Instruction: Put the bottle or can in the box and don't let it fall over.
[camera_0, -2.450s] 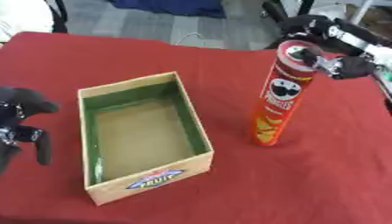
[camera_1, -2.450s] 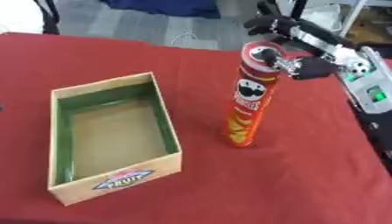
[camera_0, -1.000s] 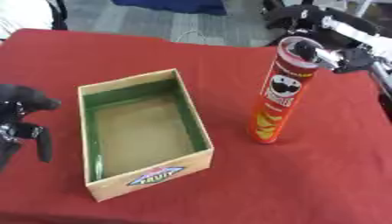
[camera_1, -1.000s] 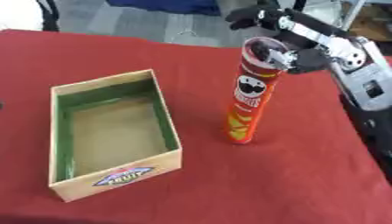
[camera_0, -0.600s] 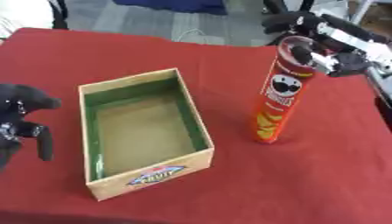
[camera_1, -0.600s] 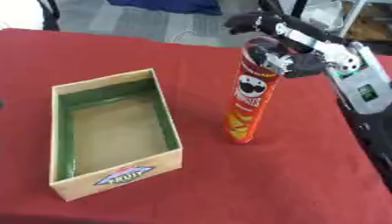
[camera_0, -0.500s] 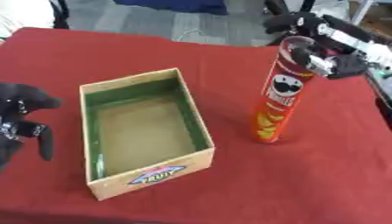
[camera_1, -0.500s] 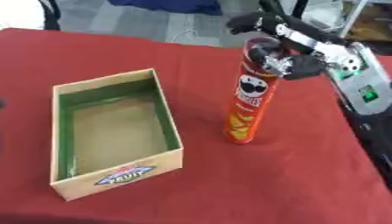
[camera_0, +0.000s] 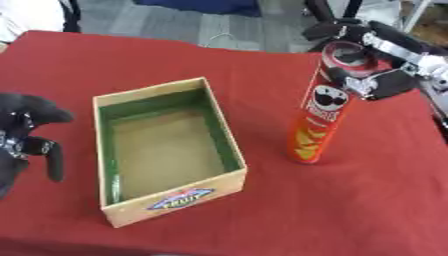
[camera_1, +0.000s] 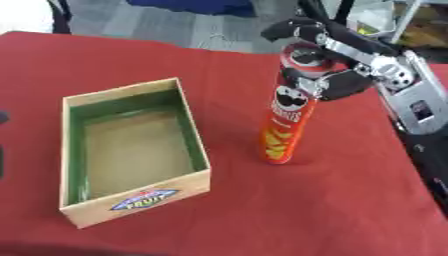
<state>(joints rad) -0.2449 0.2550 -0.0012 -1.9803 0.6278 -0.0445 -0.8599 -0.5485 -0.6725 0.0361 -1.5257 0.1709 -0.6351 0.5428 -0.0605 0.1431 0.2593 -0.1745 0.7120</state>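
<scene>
The right hand (camera_1: 337, 80) moves its open fingers and thumb around the top of the tall red can (camera_1: 287, 117), which stands upright on the red table (camera_1: 332, 200) just right of the open box (camera_1: 131, 145), so lift it straight up, keep it vertical, and lower it flat onto the box floor while the left hand (camera_0: 22, 137) rests relaxed at the left edge

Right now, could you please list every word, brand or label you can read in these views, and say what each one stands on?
"FRUIT": on the oval label on the near end wall of the cardboard box.
Red chip can: a moustached face logo shows, and the lettering beneath it reads "PRINGLES".
Nothing else is readable.
</scene>
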